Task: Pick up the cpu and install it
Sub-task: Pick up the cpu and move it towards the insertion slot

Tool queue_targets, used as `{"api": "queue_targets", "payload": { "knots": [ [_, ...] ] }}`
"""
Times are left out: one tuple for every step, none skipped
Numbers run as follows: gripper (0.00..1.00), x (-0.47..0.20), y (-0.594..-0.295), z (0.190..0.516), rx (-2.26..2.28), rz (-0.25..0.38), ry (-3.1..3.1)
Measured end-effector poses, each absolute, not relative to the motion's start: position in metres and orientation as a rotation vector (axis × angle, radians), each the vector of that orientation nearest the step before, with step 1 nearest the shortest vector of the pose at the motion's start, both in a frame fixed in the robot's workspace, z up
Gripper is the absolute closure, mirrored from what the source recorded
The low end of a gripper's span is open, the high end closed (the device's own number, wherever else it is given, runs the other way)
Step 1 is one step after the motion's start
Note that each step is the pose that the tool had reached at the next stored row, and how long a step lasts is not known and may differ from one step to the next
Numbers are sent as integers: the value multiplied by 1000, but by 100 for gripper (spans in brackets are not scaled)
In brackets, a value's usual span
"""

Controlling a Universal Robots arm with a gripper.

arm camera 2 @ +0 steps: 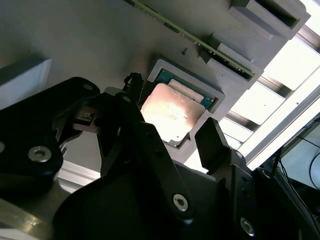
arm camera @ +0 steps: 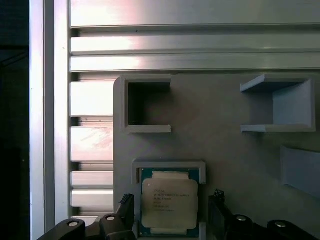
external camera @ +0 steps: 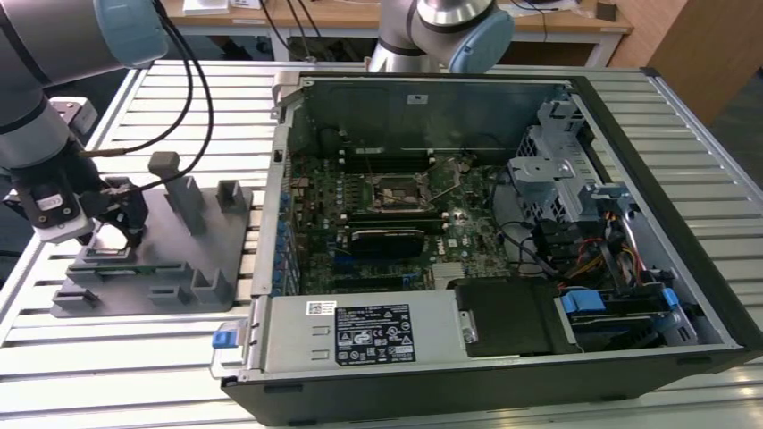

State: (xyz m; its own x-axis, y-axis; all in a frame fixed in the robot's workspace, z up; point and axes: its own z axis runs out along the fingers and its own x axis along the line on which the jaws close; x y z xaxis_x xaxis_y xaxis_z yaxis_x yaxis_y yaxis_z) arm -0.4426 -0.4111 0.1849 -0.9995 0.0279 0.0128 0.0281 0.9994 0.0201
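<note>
Picking up is the step in hand: the pincer [arm camera: 171,197] hangs spread over the grey holder [arm camera: 235,150], one finger [arm camera: 126,210] each side of the cpu [arm camera: 170,205], which lies in its pocket between them. Closing, I judge, calls for meeting both edges squarely.

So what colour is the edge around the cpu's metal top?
Blue-green on the cpu, clearest in the first wrist view.

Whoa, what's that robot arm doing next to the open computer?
The robot arm's gripper hangs right over the cpu, which lies flat in a pocket of the grey holder on the table. Its fingers are open, one on each side of the chip, not squeezing it, so the cpu is not picked up yet. The open computer sits beside the holder.
</note>
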Motion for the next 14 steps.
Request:
{"api": "queue_targets", "payload": {
  "knots": [
    [32,-443,-411,185,-44,-32,-3129],
    [32,-443,-411,185,-44,-32,-3129],
    [39,-443,-411,185,-44,-32,-3129],
    [39,-443,-411,185,-44,-32,-3130],
    [39,-443,-411,185,-44,-31,-3130],
    [39,-443,-411,186,-44,-31,-3130],
    [39,-443,-411,186,-44,-30,-3131],
    [39,-443,-411,186,-44,-30,-3132],
    [39,-443,-410,186,-44,-29,-3132],
    [39,-443,-410,186,-44,-27,-3133],
    [39,-444,-410,186,-44,-26,-3134],
    [39,-444,-410,186,-44,-25,-3134],
    [39,-444,-410,186,-44,-25,-3135],
    [39,-445,-410,186,-44,-24,-3135]
  ]
}}
